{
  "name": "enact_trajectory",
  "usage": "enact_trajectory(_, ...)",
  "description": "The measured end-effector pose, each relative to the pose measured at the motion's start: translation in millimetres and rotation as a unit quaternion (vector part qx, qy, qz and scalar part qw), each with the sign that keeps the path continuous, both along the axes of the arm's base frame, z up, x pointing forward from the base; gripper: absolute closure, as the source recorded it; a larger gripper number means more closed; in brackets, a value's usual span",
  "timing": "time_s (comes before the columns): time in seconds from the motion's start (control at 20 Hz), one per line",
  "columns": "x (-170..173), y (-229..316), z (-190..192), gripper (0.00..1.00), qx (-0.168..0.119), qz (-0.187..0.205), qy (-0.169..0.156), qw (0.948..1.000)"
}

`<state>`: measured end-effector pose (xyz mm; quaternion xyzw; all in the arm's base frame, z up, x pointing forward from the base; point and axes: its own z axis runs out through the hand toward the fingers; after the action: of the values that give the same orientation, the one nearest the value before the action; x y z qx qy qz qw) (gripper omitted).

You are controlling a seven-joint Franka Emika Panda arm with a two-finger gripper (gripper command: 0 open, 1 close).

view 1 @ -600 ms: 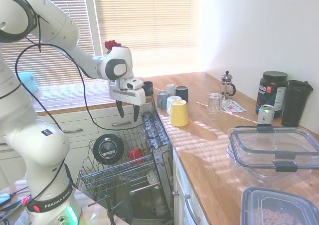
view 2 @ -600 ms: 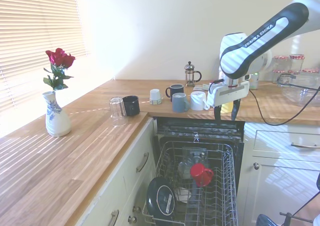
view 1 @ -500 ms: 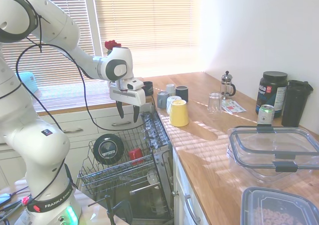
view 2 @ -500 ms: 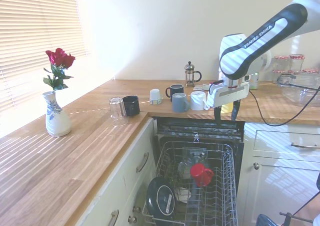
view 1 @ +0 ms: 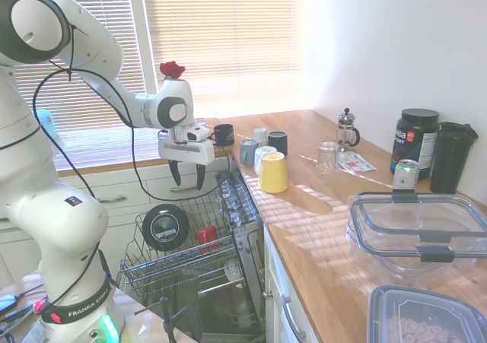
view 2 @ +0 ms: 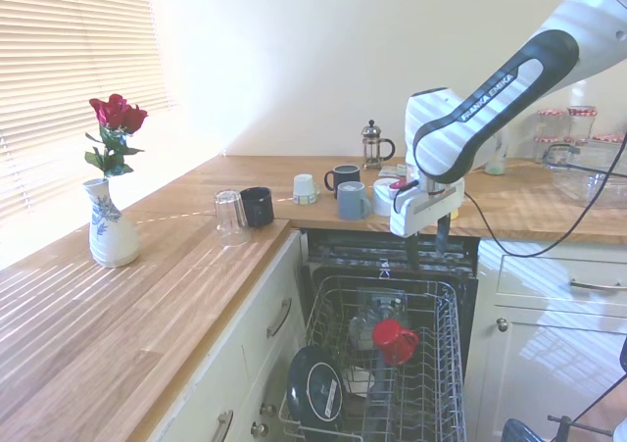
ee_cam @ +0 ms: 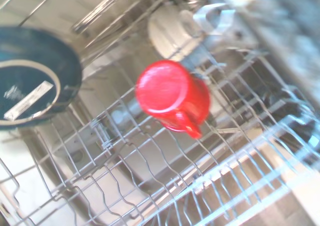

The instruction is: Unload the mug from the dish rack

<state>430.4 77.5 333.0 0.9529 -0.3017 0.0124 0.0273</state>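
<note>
The red mug point(view 1: 206, 235) sits upside down in the dish rack point(view 1: 152, 271), beside a black bowl point(view 1: 165, 227). The gripper point(view 1: 185, 177) hangs above the rack, its 2 fingers spread apart and empty.

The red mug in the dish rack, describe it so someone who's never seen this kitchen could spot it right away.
Find the pulled-out dish rack below the wooden counter, under the robot's open tool. The mug sits on the tines near the rack's middle, base up, beside a dark round plate. It is the only glossy red item there.
</note>
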Motion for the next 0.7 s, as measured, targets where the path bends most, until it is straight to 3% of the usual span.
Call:
enact_trajectory(0.2,4,9,-24,0.00,-0.016,0.051,0.008,0.9985)
enact_trajectory(0.35,9,11,-44,0.00,-0.016,0.105,0.005,0.9943)
enact_trajectory(0.5,13,14,-72,0.00,-0.024,0.162,0.007,0.9866)
enact_trajectory(0.7,19,17,-122,0.00,-0.043,0.229,0.014,0.9724)
